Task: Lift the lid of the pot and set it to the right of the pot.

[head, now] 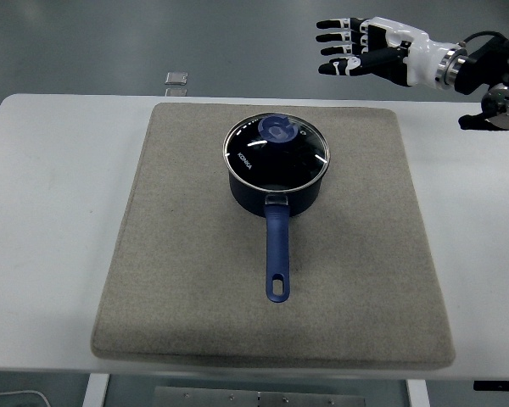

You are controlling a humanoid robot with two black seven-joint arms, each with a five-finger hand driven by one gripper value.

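A dark blue pot (276, 180) stands on a grey mat (187, 254) near the table's middle, its long blue handle (276, 254) pointing toward me. A glass lid (276, 152) with a round blue knob (277, 128) sits on the pot. My right hand (343, 47) comes in from the upper right, held high above the mat's far right corner, fingers spread and holding nothing. It is up and to the right of the lid, well apart from it. The left arm does not show.
The mat covers most of the white table (42, 195). A small silvery object (176, 79) lies on the floor beyond the table's far edge. Bare mat stretches to the right of the pot (373, 195).
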